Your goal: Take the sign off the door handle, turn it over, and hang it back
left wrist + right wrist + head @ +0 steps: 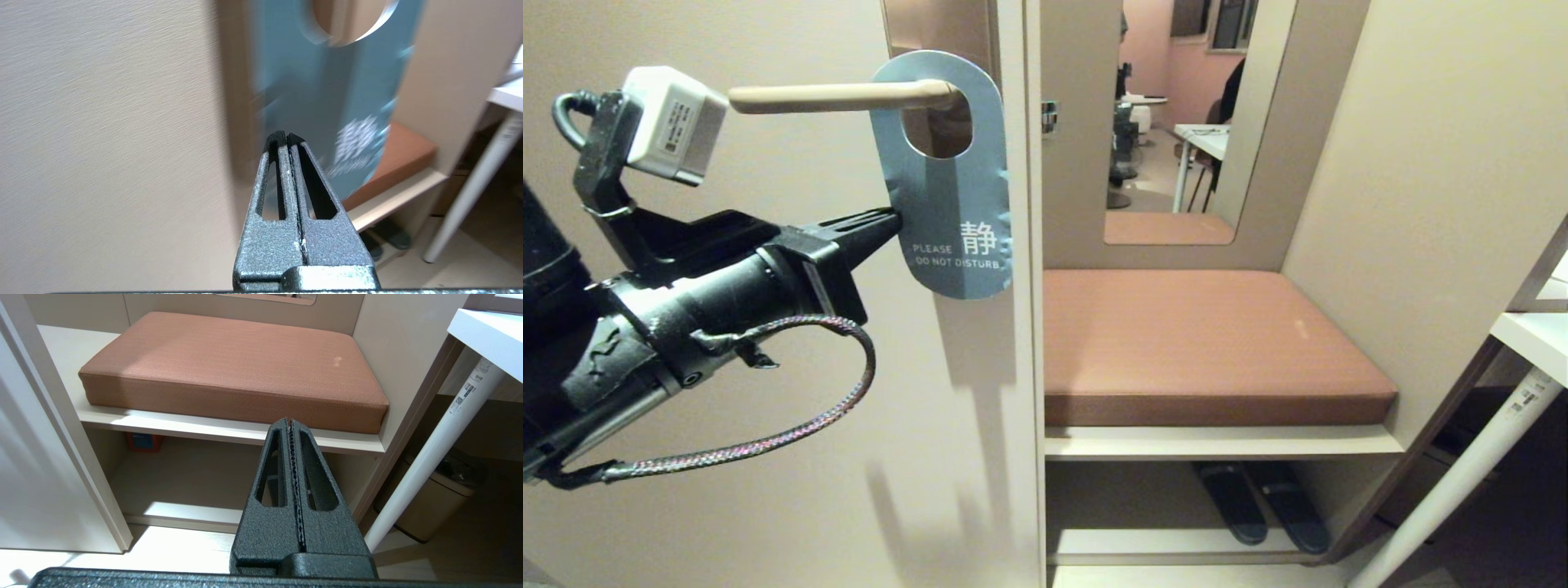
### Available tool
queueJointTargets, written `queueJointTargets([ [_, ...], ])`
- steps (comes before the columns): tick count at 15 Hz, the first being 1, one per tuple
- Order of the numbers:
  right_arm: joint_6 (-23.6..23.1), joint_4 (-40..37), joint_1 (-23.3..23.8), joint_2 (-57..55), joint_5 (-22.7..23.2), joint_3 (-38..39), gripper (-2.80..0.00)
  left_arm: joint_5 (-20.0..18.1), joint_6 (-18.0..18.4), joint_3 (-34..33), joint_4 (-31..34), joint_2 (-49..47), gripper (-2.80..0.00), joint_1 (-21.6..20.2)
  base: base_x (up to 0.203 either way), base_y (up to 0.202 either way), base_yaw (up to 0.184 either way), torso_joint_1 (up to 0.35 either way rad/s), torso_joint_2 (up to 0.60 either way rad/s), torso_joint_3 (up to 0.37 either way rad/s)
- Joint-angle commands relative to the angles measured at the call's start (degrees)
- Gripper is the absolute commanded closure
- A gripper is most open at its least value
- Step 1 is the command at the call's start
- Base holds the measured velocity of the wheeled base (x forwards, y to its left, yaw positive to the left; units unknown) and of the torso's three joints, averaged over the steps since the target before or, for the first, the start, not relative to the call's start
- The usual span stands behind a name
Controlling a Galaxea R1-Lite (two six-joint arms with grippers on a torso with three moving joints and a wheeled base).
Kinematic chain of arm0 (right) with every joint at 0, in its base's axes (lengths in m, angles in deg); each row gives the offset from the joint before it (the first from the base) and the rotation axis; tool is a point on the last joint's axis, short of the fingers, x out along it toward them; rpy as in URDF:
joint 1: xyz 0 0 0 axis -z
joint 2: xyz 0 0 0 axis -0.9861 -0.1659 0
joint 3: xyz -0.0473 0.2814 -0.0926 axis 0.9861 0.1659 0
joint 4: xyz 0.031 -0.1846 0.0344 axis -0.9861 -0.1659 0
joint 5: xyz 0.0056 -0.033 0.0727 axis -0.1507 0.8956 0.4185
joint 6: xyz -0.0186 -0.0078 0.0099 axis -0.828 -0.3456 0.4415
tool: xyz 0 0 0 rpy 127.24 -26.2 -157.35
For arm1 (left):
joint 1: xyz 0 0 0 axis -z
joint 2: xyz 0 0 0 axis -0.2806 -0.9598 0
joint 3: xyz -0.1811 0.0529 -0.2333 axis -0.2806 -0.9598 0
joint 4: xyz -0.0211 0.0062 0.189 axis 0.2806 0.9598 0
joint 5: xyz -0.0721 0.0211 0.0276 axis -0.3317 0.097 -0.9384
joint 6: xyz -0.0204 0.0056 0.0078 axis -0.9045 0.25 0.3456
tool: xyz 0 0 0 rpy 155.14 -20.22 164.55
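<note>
The blue rounded card sign (952, 204) reading "PLEASE DO NOT DISTURB" hangs by its hole on the slim cream-beige lever door handle (837, 96), blue side outward, against the pale beige door (768, 408). The left gripper (894, 219) reaches in level from the left, its black fingers (282, 141) pressed together with nothing between them — the tips right at the sign's left edge, contact unclear. The right gripper (289, 421) hangs apart, fingers likewise closed and empty, before the brown padded seat cushion (229, 363) on its shelf.

Black arm (686, 302), braided cable (792, 425)
</note>
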Motion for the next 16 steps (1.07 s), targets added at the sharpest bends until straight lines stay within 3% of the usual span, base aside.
queueJointTargets([
  [1, -0.05, 0.01, -0.01, -0.01, 0.04, 0.0, 0.0, 0.03, 0.08, -3.01, -0.19, 3.67, 0.0, -2.11, 0.0, 0.0, 0.0, 0.0, 0.0, 0.0],
  [7, -0.04, 0.01, -0.01, 0.07, 0.04, 0.0, 0.0, 0.31, 0.2, -13.13, -0.01, 11.53, 0.0, -9.41, 0.0, 0.0, 0.0, 0.0, 0.0, 0.0],
  [13, -0.04, 0.01, -0.01, -0.01, 0.04, 0.0, 0.0, 2.39, 0.12, -27.62, -0.16, 22.13, 0.0, -10.72, 0.0, 0.0, 0.0, 0.0, 0.0, 0.0],
  [16, -0.04, 0.01, -0.01, -0.01, 0.04, 0.0, 0.0, 2.01, 0.1, -34.29, -0.44, 28.26, 0.0, -16.61, 0.0, 0.0, 0.0, 0.0, 0.0, 0.0],
])
